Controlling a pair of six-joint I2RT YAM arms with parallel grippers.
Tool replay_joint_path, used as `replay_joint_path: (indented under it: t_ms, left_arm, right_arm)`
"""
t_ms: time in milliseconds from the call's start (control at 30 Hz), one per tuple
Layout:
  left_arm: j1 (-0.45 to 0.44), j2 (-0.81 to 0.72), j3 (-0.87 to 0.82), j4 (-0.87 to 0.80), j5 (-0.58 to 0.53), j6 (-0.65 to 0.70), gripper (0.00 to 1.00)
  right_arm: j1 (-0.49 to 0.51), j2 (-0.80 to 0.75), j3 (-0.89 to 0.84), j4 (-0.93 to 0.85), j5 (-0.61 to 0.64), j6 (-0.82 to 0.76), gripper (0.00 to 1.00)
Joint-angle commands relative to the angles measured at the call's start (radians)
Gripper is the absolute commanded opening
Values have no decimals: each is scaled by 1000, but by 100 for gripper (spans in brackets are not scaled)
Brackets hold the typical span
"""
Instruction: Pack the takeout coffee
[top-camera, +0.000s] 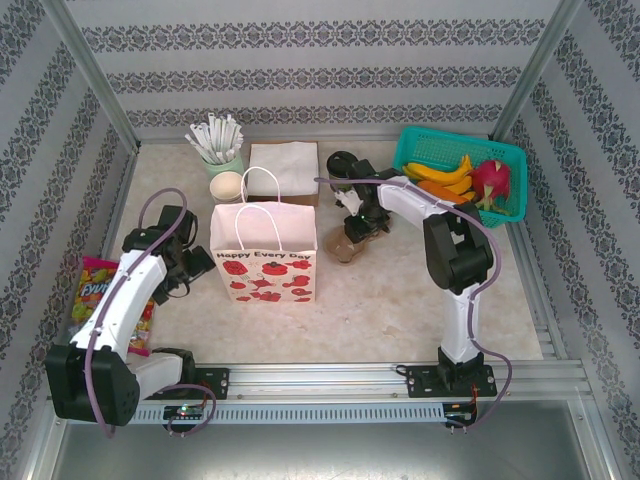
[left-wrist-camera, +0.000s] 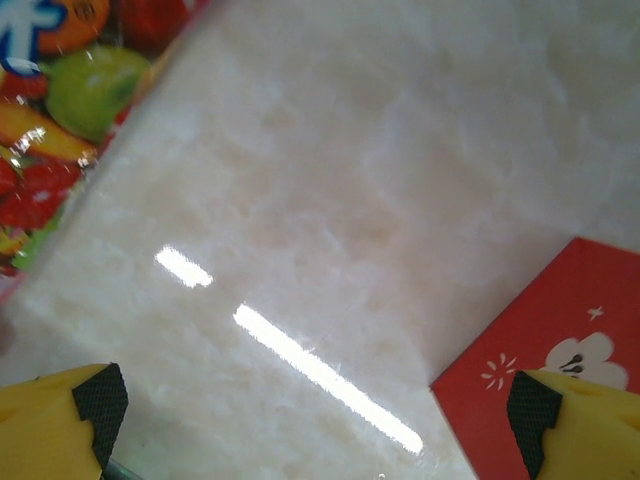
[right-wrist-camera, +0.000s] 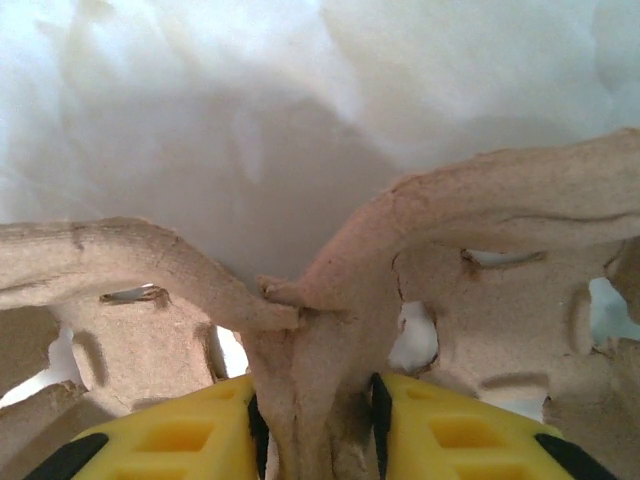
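At the back of the table (top-camera: 400, 300), seen from above, the takeout coffee (top-camera: 341, 164) seems to stand just right of the napkins (top-camera: 283, 165), partly hidden by the right arm. The right gripper (top-camera: 357, 226) meets a pulp carrier (top-camera: 345, 248) beside the paper bag (top-camera: 265, 250). The left wrist view shows the left gripper (left-wrist-camera: 315, 405) spread wide and empty above the table. In the right wrist view, yellow fingers (right-wrist-camera: 450, 435) pinch the pulp carrier's middle ridge

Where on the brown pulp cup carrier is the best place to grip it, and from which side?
The thin centre rib of the pulp cup carrier, where its curved arms meet: a narrow wall that fits between two fingers, unlike the wide wells. Come at the rib's edge, one finger each side, as the right gripper does.
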Motion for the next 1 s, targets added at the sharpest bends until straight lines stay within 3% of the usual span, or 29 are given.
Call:
replay_joint_path:
  t_ms: [0, 167, 400, 600, 733, 967]
  left_arm:
    - [-20, -21, -36, 15, 57, -49, 99]
    - [-88, -6, -47, 34, 99, -91, 100]
    - [-260, 23, -56, 55, 113, -217, 100]
    - [-379, 64, -44, 116, 135, -291, 100]
    - [-379, 55, -15, 90, 76, -218, 100]
    - [-289, -74, -3, 92, 43, -107, 100]
  right_arm:
    - [11, -75, -66, 8, 36, 133, 33]
    - [10, -150, -165, -25, 138, 310, 31]
    - [-20, -267, -339, -19, 164, 484, 33]
    - [-57, -296, -387, 38, 81, 498, 38]
    - [-57, -305, -382, 38, 78, 496, 40]
    - [-58, -328, -396, 34, 103, 518, 39]
